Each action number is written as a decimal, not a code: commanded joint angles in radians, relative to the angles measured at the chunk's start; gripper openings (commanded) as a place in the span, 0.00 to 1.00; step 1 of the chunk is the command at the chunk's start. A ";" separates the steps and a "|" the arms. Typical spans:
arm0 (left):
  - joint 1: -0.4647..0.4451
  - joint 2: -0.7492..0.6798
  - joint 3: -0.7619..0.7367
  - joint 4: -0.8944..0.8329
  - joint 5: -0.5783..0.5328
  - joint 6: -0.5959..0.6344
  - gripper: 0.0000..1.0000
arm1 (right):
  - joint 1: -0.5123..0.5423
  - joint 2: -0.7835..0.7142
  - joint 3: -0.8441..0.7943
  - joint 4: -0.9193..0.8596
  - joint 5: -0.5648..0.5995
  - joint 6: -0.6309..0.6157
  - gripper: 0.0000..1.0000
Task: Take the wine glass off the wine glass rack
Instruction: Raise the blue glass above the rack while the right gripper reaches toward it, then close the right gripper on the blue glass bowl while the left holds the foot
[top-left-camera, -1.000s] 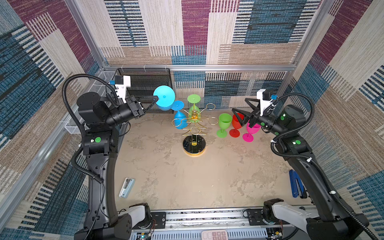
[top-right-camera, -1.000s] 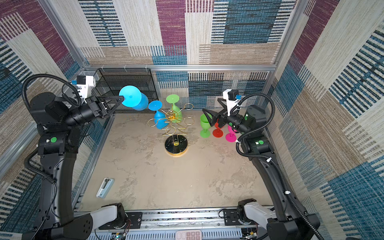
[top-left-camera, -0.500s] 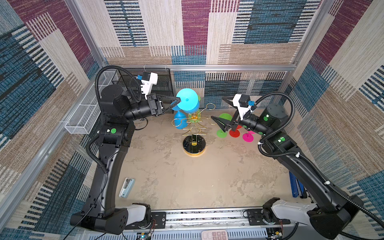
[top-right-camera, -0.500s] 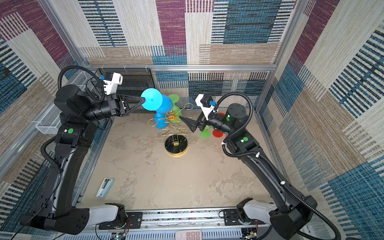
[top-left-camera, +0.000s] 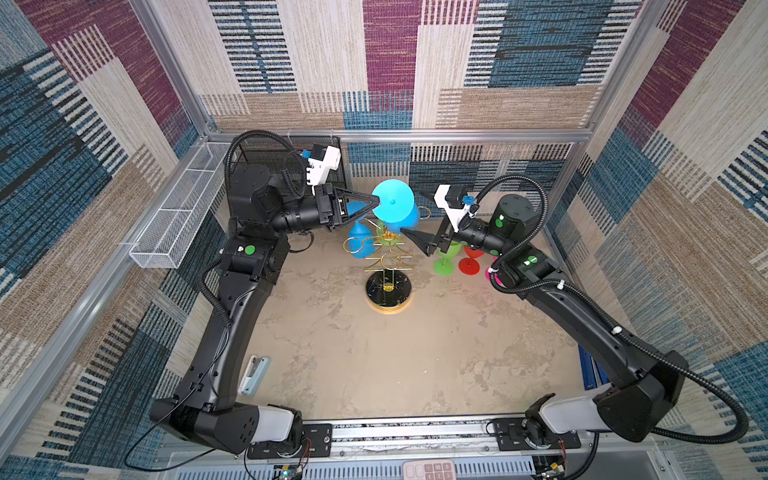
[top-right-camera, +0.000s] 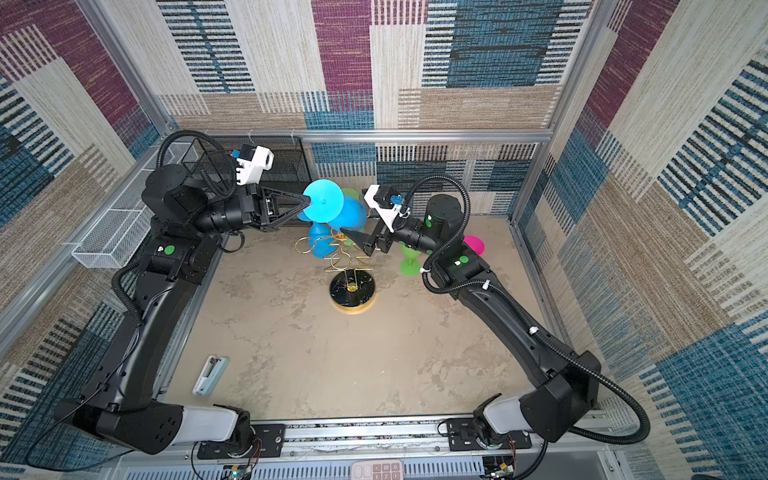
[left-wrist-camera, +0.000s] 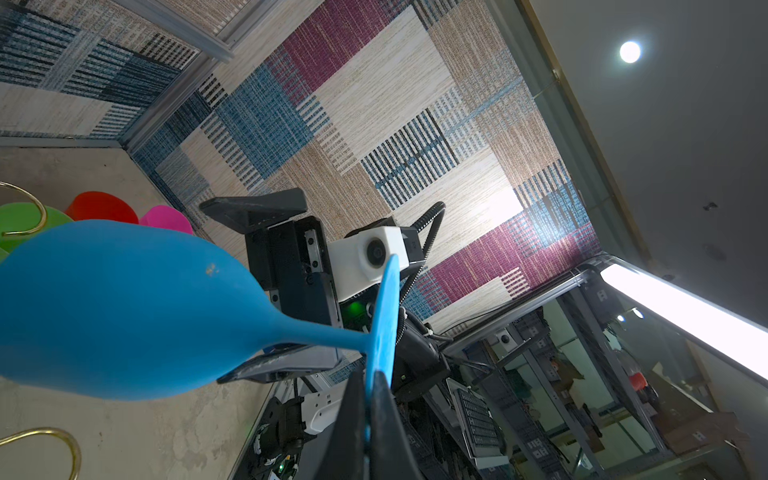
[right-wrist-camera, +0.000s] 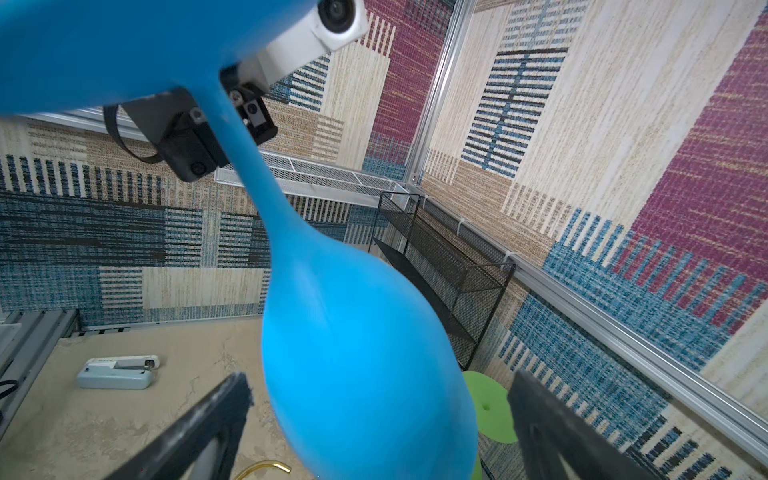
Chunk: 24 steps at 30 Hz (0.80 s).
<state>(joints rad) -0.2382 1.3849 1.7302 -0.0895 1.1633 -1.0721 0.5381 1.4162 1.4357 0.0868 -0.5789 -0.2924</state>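
The left jaws pinch the foot rim of the wine glass (top-left-camera: 392, 200), held upside down in the air over the 12 o'clock side of the wine glass rack (top-left-camera: 388, 287). The right jaws gape wide astride its bowl. A 2nd blue glass (top-left-camera: 358, 240) hangs at the rack's 10 o'clock; green glass (top-left-camera: 444, 267), red glass (top-left-camera: 469, 266) and pink glass (top-right-camera: 473, 244) crowd the desk (top-left-camera: 374, 353) at 3 o'clock.

I'm counting two blue wine glasses (top-left-camera: 392, 205) (top-left-camera: 358, 241), two green wine glasses (top-left-camera: 444, 266) (top-right-camera: 350, 194), one red wine glass (top-left-camera: 469, 266), one pink wine glass (top-right-camera: 473, 244), one wine glass rack (top-left-camera: 388, 291), one stapler (top-left-camera: 254, 374)
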 joint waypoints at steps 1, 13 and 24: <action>-0.003 0.002 -0.008 0.088 0.023 -0.035 0.00 | 0.005 0.026 0.024 0.054 -0.022 -0.013 0.99; -0.007 0.014 -0.036 0.183 0.036 -0.106 0.00 | 0.026 0.103 0.064 0.087 -0.004 0.010 0.99; -0.007 0.037 -0.079 0.312 0.044 -0.193 0.00 | 0.036 0.087 0.051 0.075 0.030 0.009 0.87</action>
<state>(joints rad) -0.2447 1.4189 1.6516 0.1375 1.1915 -1.2312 0.5724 1.5131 1.4872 0.1379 -0.5648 -0.2886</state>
